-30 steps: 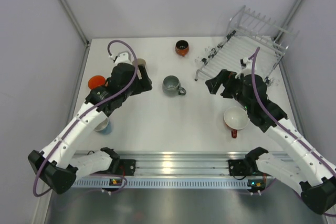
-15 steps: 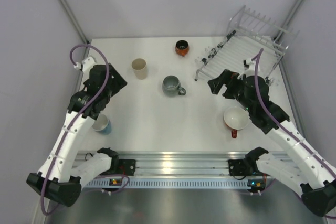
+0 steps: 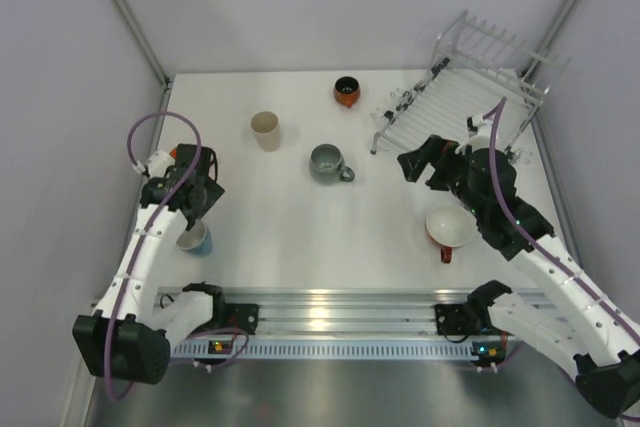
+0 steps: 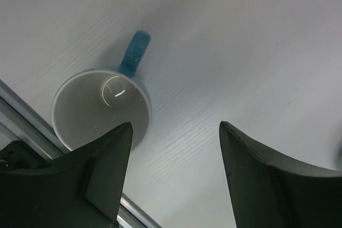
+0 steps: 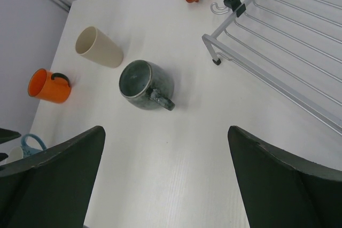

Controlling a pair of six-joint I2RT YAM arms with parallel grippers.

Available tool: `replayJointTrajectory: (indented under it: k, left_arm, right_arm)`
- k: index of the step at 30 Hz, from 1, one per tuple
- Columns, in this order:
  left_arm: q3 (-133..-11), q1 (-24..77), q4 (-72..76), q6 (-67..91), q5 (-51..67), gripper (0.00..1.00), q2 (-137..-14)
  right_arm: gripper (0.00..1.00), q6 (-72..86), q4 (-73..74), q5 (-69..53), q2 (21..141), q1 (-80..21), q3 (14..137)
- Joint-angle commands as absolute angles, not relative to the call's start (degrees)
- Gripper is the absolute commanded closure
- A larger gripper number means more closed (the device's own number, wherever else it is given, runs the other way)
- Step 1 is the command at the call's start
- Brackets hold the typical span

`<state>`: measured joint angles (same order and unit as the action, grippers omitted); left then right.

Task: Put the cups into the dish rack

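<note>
Cups, all six, stand on the table with none in the dish rack, so loading has not begun; left gripper, jaws apart and empty, hovers above the light blue mug, and right gripper, wide open and empty, hangs near the rack.

Grey mug centre, beige tumbler and orange mug left of it — dish rack right
</note>
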<state>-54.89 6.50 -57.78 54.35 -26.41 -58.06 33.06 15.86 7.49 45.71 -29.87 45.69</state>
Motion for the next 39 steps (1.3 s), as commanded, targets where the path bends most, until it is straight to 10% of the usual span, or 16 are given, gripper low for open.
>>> replayJointTrajectory:
  k: [1,23,32,39]
  left_arm:
    - [-53.0,5.5,-59.9,57.4,-26.6,0.29,-58.8]
    - [-46.0,5.4,-58.8,63.4,-29.5,0.48,-63.3]
    - [-46.3,5.4,-56.9,62.4,-29.5,0.98,-65.2]
    - [-48.7,5.4,-56.9,60.4,-29.0,1.0,-61.2]
  right_arm:
    - [0.01,32.3,14.2,8.8,45.8,-30.5,45.8]
    - [0.01,32.0,16.5,7.8,48.8,-30.5,48.3]
    - [0.01,31.9,16.2,6.9,48.5,-30.4,48.4]
    - [0.01,29.8,14.1,3.4,47.7,-30.5,47.6]
